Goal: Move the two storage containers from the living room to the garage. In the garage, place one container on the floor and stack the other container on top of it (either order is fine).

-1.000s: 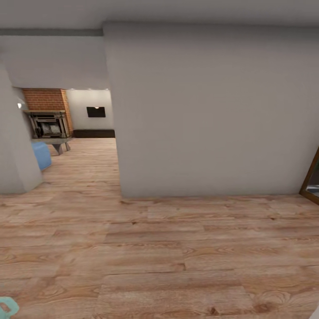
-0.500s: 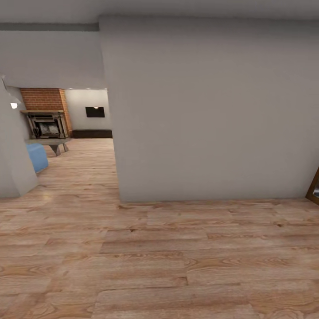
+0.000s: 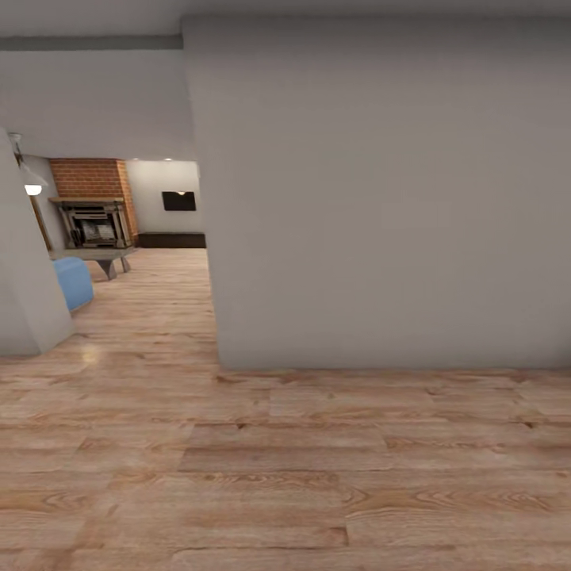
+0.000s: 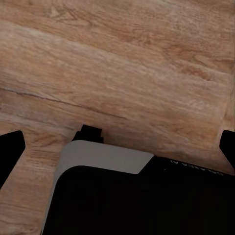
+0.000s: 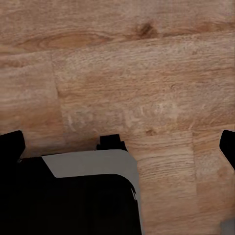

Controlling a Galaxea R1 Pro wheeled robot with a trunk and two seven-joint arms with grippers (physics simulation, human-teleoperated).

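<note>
Head view: the robot faces a grey wall (image 3: 381, 206), the living room (image 3: 151, 230) showing through the gap beside it.
Neither container is in sight (presumably deeper in that room), so the sensible move is to turn toward the opening and clear the wall's corner widely. Left gripper (image 4: 117, 147) and right gripper (image 5: 120, 147) hang spread and empty over the wood floor (image 3: 285, 460). Fireplace (image 3: 91, 222), blue sofa (image 3: 73, 281) and a low table (image 3: 99, 255) stand off to the left beyond the opening.

No readable text stands anywhere. In the left wrist view, the black robot base (image 4: 147, 205) carries a faint line of pale marks along its edge, too blurred to make out.
</note>
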